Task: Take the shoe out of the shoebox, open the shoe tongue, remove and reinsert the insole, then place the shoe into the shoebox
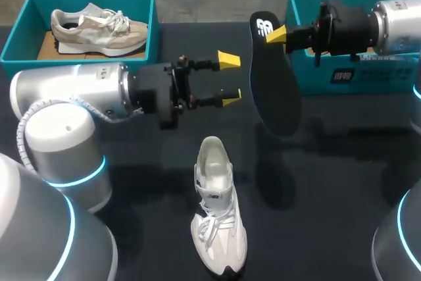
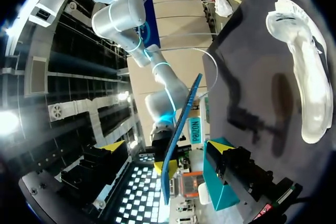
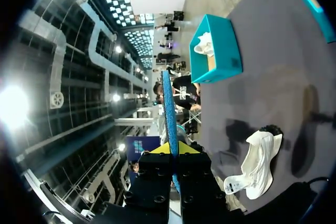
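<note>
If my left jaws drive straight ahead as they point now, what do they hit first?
Probably the flat black foam insole hanging from the right jaws, which is directly ahead; exact depth is unclear.

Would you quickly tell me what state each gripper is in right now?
Left gripper: open, holding nothing.
Right gripper: shut on the insole.

White cloth-mesh shoe point(image 1: 217, 208) with woven laces, smooth matt black insole point(image 1: 276, 97), shoebox point(image 1: 20, 34) of smooth teal card with a bare brown cardboard floor, matt dark worktop point(image 1: 329, 182), left arm point(image 1: 66, 90) in smooth satin silver-white, metal-looking casing.
</note>
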You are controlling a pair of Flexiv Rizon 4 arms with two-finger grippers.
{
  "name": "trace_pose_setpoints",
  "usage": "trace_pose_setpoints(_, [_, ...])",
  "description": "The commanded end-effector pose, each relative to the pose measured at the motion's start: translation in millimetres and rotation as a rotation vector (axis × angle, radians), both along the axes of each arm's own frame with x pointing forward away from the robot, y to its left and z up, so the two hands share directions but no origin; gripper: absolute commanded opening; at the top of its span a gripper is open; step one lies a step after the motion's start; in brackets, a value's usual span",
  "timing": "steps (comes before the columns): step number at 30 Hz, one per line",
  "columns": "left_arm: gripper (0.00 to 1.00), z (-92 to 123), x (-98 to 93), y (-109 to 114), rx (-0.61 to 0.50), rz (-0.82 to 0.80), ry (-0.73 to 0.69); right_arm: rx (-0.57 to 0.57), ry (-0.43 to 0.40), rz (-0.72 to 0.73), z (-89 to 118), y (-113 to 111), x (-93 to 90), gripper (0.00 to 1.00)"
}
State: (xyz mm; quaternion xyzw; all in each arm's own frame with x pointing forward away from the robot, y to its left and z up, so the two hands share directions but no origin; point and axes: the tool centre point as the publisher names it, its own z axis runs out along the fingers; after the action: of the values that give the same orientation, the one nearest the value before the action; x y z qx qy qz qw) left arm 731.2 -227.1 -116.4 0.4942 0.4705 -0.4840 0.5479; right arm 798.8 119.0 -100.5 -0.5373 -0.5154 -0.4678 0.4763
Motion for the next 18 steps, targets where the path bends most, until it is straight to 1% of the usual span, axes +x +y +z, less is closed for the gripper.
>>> trace_pose_setpoints(1, [1.0, -1.8, -0.4, -19.1, -0.002, 0.007, 0.002, -0.002, 0.001, 0.0, -0.3, 0.5, -0.3, 0.0])
trace_pose_setpoints(11, [1.0, 4.8, -0.1, -35.6, -0.006, 0.017, 0.009, -0.002, 0.001, 0.0, -0.3, 0.5, -0.3, 0.0])
trace_pose_setpoints(12, [0.95, 5.5, 0.0, -37.2, -0.006, 0.018, 0.007, -0.002, 0.001, 0.0, -0.3, 0.5, -0.3, 0.0])
trace_pose_setpoints(13, [0.87, 6.2, 0.2, -39.0, -0.006, 0.018, 0.006, -0.002, 0.001, 0.0, -0.3, 0.5, -0.3, 0.0])
trace_pose_setpoints(14, [0.83, 6.9, 0.2, -41.3, -0.006, 0.017, 0.006, -0.002, 0.001, 0.0, -0.3, 0.5, -0.3, 0.0])
trace_pose_setpoints(18, [0.81, 8.8, -0.3, -48.5, -0.002, 0.02, -0.003, -0.002, 0.001, 0.0, -0.3, 0.5, -0.3, 0.0])
